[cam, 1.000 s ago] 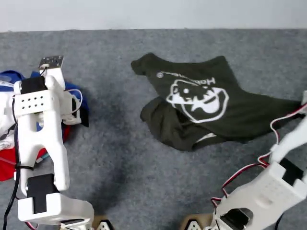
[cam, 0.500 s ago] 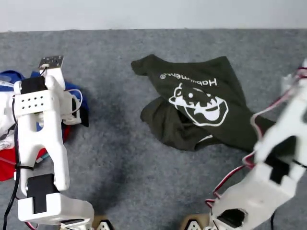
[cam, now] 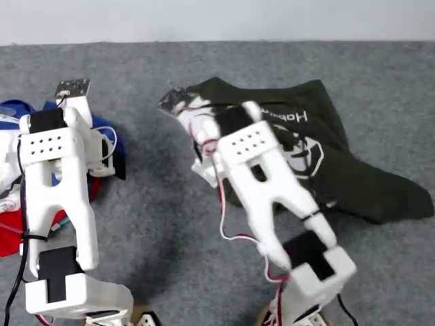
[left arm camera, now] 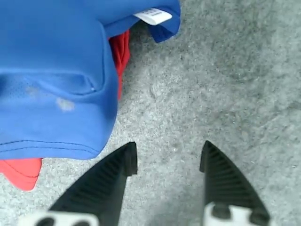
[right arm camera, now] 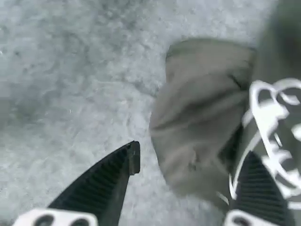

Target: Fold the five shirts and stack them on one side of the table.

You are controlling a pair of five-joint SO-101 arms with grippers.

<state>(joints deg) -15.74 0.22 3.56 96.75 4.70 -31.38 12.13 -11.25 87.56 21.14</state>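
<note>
A dark shirt [cam: 360, 180] with a white print lies crumpled at the table's middle and right. My right arm [cam: 255, 163] stretches over its left part. In the right wrist view the right gripper [right arm camera: 186, 172] is open well above the carpet, with a rumpled fold of the dark shirt [right arm camera: 197, 108] lying below its fingers. A pile of blue [cam: 17, 109], white [cam: 5, 170] and red [cam: 8, 238] shirts lies at the left edge. My left gripper [left arm camera: 167, 157] hangs open and empty over bare carpet beside the blue shirt [left arm camera: 51, 70], with the red shirt [left arm camera: 21, 172] under it.
Grey carpet [cam: 156, 224] covers the table between the pile and the dark shirt. The left arm [cam: 58, 176] stands over the pile's right side. A pale wall [cam: 217, 20] borders the far edge.
The right arm swung from the right edge leftward across the dark shirt to its left side. The shirt's right end shifted and now lies uncovered. The left arm kept still.
</note>
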